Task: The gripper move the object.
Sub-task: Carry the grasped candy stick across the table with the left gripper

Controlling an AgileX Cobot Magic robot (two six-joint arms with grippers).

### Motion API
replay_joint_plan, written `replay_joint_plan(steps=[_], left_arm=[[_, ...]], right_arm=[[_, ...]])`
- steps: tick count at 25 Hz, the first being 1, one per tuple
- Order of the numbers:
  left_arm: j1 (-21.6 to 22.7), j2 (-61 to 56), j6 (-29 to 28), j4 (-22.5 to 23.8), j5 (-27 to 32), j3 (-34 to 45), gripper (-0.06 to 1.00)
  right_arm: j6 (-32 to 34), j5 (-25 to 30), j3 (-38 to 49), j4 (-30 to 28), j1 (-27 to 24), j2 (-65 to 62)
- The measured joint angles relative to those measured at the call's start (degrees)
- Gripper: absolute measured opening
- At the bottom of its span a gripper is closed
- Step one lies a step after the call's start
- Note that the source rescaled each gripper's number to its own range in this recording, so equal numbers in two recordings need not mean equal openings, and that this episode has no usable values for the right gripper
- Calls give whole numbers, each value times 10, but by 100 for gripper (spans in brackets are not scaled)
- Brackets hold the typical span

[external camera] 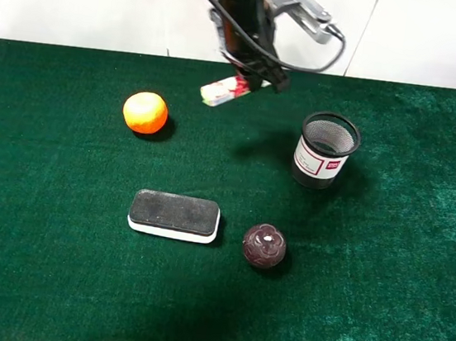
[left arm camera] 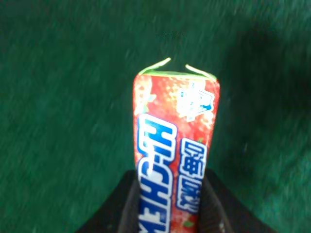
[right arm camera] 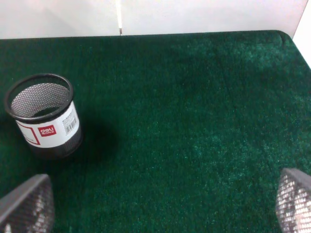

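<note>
L fingers (left arm camera: 118, 209) clamp candy roll (external camera: 224, 90) by one end, held clear of table (external camera: 378, 305) for carrying; R fingers (right arm camera: 28, 206) spread wide, empty.

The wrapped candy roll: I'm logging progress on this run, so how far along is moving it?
Done: the pickup, since the left gripper is shut on the roll, which looks lifted off the green cloth. In hand: carrying it near the cloth's far edge. Left: setting it down and releasing; where is not shown. The right gripper is open, holding nothing.
</note>
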Motion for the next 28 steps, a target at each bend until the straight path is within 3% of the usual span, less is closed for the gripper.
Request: replay_joint_plan(steps=[9, 17, 28], left_arm=[[-16, 130, 41, -43, -49, -127, 0], [-26, 162, 53, -57, -104, -131, 0], [-26, 164, 44, -59, -100, -135, 0]], right_arm=[[0, 0, 0, 0, 0, 0], [0, 0, 0, 0, 0, 0], [0, 0, 0, 0, 0, 0]])
